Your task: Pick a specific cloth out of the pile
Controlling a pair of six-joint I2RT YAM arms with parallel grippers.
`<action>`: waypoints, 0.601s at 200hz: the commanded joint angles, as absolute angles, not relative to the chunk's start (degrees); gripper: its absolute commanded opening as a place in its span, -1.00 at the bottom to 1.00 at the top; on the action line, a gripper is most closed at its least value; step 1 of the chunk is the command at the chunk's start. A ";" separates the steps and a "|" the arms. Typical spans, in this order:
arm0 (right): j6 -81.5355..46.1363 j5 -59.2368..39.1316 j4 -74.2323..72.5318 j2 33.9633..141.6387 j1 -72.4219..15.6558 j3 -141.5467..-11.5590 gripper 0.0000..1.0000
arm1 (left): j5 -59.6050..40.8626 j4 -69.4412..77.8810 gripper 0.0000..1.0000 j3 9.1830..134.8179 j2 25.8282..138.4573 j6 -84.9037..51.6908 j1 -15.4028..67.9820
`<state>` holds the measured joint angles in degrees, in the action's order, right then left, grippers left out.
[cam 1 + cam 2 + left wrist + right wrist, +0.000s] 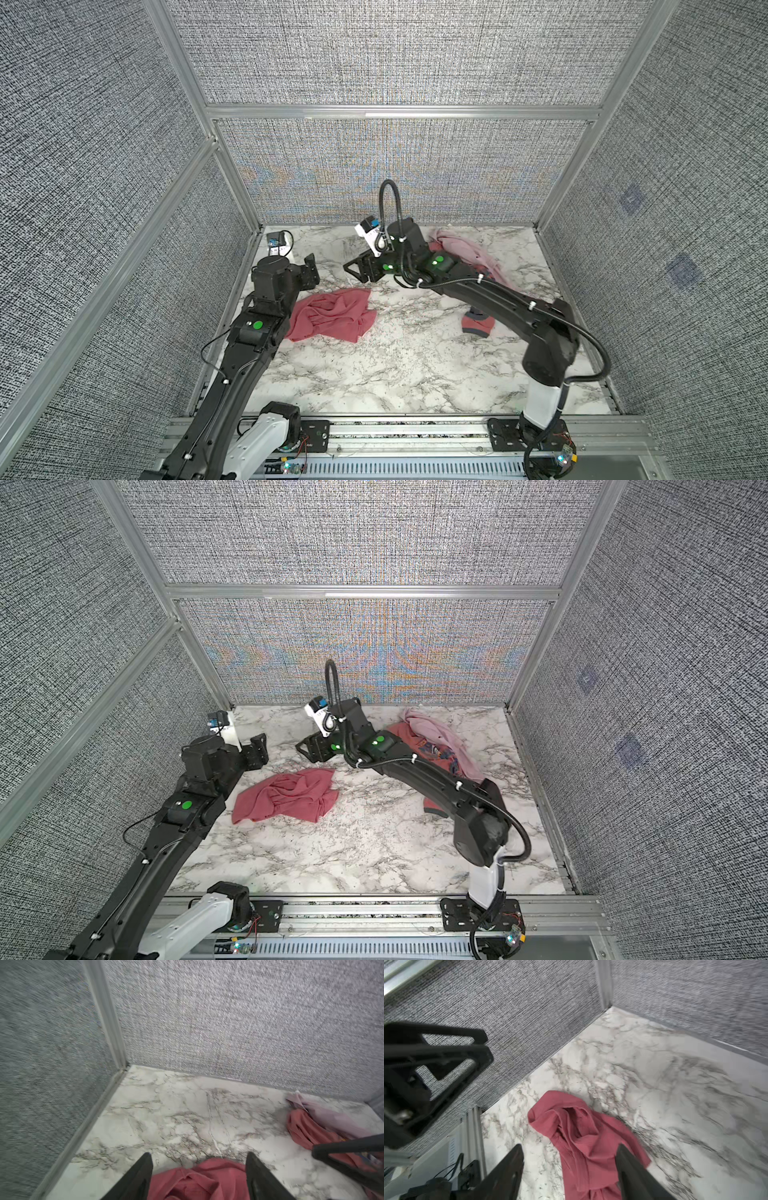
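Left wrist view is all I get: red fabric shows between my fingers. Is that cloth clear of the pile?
Observer: Yes. In both top views the cloth lies alone on the marble table, apart from the pile at the far right.
Operator: Is the right gripper holding anything?
Observer: No. The right gripper hovers open and empty beyond the cloth.
Operator: Which garment tops the pile?
Observer: The lilac-pink cloth drapes over the printed red garment.
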<state>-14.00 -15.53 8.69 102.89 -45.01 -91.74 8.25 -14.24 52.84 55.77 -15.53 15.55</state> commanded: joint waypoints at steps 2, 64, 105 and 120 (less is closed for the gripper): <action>-18.17 -10.40 -0.03 95.83 -41.43 -81.01 0.40 | 2.26 -12.38 0.39 52.09 59.86 -16.51 18.64; -19.16 -6.62 2.32 77.44 -31.31 -58.30 0.36 | 8.76 -14.47 0.15 46.75 66.89 -22.84 32.56; -19.15 -5.80 2.90 71.14 -28.54 -50.80 0.35 | 11.07 -16.65 0.06 47.18 73.88 -26.30 40.07; -19.04 -5.89 3.15 69.99 -27.92 -49.70 0.35 | 11.51 -17.75 0.02 48.42 77.48 -27.40 41.73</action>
<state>-18.70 -6.55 3.46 71.33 -28.69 -51.18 9.43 -15.59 46.96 73.97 -24.49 39.88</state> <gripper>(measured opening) 0.677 0.523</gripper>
